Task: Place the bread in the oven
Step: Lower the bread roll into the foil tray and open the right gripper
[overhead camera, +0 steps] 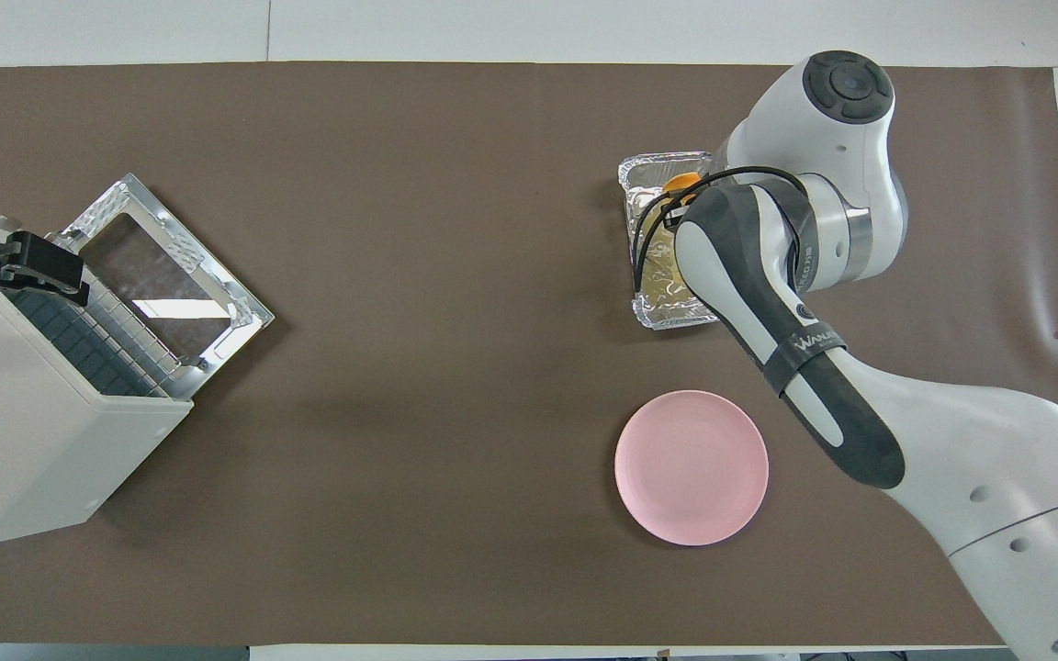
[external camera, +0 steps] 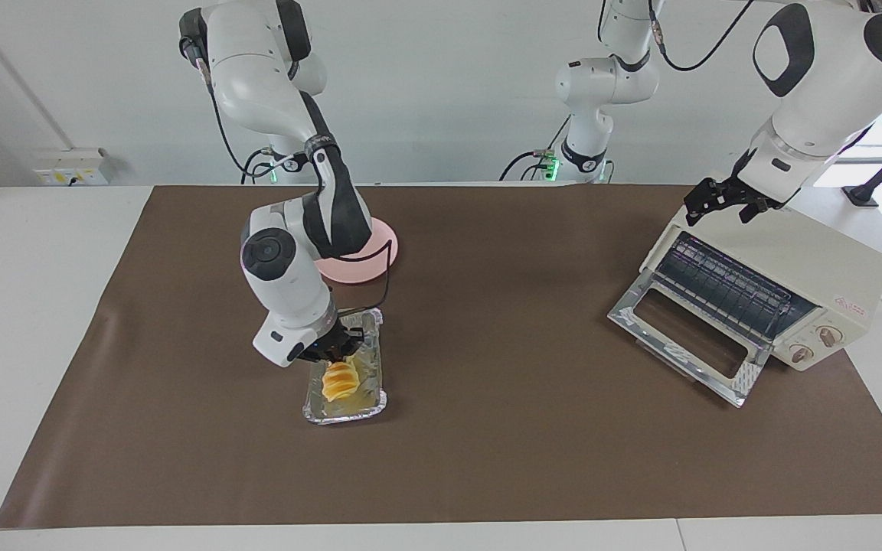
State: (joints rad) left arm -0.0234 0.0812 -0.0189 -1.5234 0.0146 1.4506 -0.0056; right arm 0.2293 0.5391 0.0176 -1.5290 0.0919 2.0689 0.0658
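The bread (external camera: 339, 380), a ridged golden-yellow loaf, is down inside the silver foil tray (external camera: 345, 415), toward the tray's end farther from the robots. My right gripper (external camera: 331, 360) is shut on the loaf's upper end. In the overhead view my right arm covers only the right part of the tray (overhead camera: 667, 312), and only a bit of the bread (overhead camera: 680, 182) shows. The cream-white oven (external camera: 816, 260) stands at the left arm's end of the table, its glass door (external camera: 678, 337) folded down and the wire rack showing. My left gripper (external camera: 720, 200) waits open over the oven's top edge.
A round pink plate (external camera: 368, 264) lies on the brown mat, nearer to the robots than the foil tray. The open oven door (overhead camera: 162, 275) juts out over the mat toward the middle of the table.
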